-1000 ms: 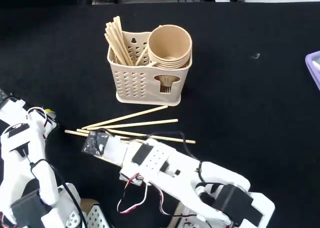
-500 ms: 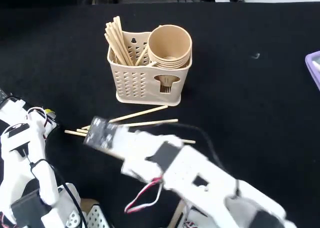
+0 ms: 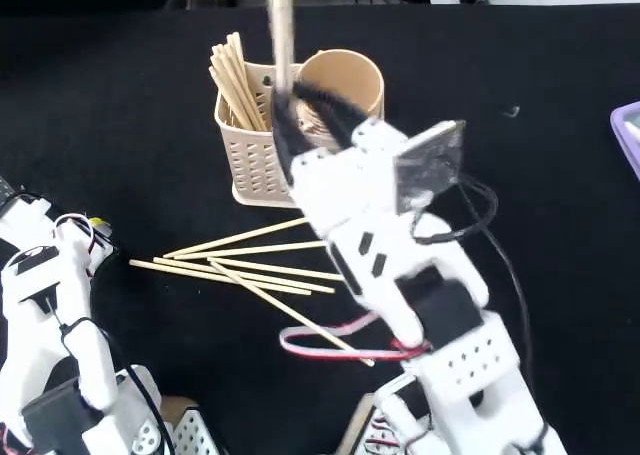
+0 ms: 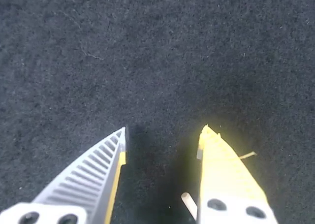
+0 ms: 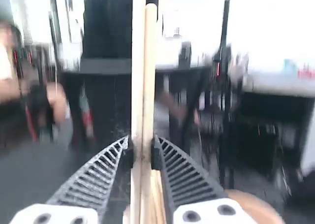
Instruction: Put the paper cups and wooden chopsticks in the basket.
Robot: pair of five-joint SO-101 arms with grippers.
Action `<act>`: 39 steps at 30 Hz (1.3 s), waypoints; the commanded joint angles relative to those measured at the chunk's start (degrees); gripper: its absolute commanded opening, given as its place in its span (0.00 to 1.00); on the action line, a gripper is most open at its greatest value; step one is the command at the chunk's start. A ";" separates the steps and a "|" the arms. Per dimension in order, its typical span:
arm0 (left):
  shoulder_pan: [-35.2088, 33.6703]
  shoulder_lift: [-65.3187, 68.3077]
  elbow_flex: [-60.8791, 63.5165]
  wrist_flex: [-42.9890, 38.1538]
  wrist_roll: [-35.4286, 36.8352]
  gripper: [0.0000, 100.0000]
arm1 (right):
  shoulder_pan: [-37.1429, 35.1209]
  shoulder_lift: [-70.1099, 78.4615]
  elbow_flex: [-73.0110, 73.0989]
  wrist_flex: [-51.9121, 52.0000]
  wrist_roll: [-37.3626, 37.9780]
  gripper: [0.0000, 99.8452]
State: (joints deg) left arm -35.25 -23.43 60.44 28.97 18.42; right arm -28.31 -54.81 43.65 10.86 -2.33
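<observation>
My right gripper (image 5: 141,145) is shut on wooden chopsticks (image 5: 142,76) that stand upright between its fingers. In the high view the right gripper (image 3: 286,120) hangs over the beige basket (image 3: 252,165), the held chopsticks (image 3: 281,35) pointing up. The basket holds stacked paper cups (image 3: 350,75) and a bundle of chopsticks (image 3: 232,75). Several loose chopsticks (image 3: 240,260) lie on the black table in front of the basket, one of them (image 3: 290,313) at a slant. My left gripper (image 4: 162,133) is open just above bare table, nothing between its fingers. The left arm (image 3: 45,295) sits at the front left.
A purple object (image 3: 628,130) shows at the table's right edge. The right arm's body (image 3: 420,295) stretches from the front edge toward the basket, above part of the loose chopsticks. A red cable loop (image 3: 330,337) hangs under it.
The right arm rose from the loose chopsticks on the table and swung up over the basket, holding chopsticks. One loose chopstick now lies at a slant. The left arm kept still.
</observation>
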 commanded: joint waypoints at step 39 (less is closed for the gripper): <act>-0.13 -2.02 -0.75 -0.70 0.26 0.24 | -18.11 9.98 15.60 10.37 -1.41 0.14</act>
State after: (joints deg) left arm -35.25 -23.43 60.44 28.97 18.42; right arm -43.60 -44.62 47.52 34.33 -3.21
